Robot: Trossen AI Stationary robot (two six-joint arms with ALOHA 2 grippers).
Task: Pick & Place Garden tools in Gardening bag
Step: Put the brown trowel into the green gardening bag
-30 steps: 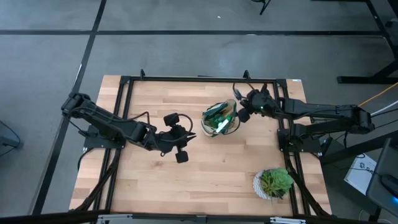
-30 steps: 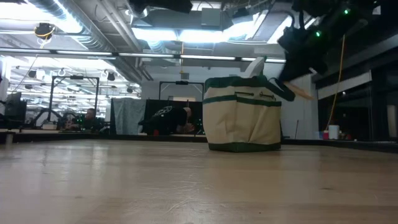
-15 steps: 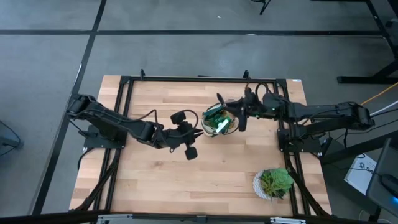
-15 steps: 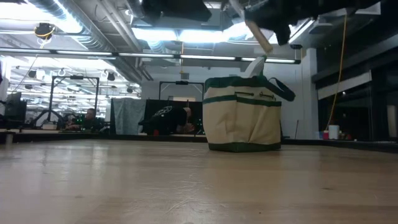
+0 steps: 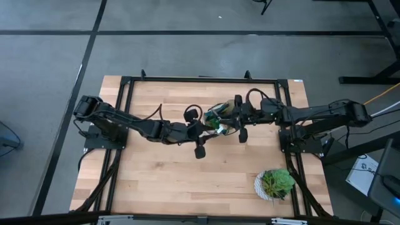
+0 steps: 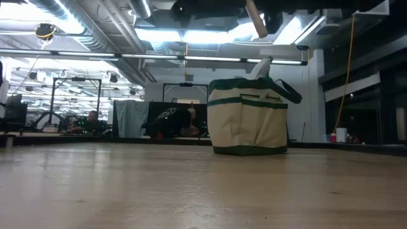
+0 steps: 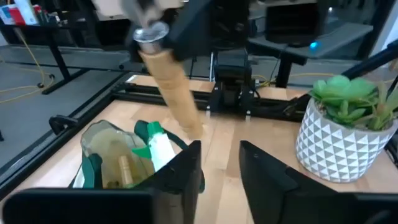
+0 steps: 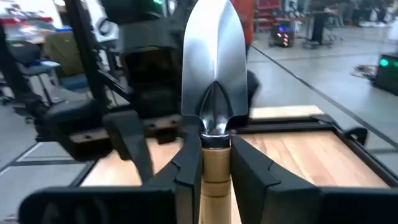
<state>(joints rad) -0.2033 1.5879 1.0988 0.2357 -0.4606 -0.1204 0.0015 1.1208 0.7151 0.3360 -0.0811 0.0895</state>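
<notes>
Right gripper (image 8: 211,163): clamped on the trowel (image 8: 213,74), fingers pinching the wooden handle right below the metal collar. We're hovering it straight over the gardening bag (image 6: 248,116), well above the rim.

Trowel axis: blade up, handle pointing down toward the bag's mouth. In the low view the handle (image 6: 256,18) hangs tilted above the bag's top, not inside yet.

Left gripper (image 7: 219,163): fingers a little apart with nothing between them, sitting just beside the bag on the side away from the right arm. From its own camera we look down into the open bag (image 7: 109,155), with the trowel handle (image 7: 172,87) slanting in from above.

Bag: upright on the table, roughly mid-table between both arms (image 5: 220,119). Something pale green is already poking out of it, looks like the spray bottle (image 7: 155,146), plus a wooden handle deeper in, can't tell which tool.

What the next move turns on: the bag opening lies directly below the handle end, but we reckon it's a handover first: the left gripper closes on the handle, then the right lets go.

Plant in white pot (image 5: 275,184): well apart from the bag, toward the right arm's near corner, not part of the job.
</notes>
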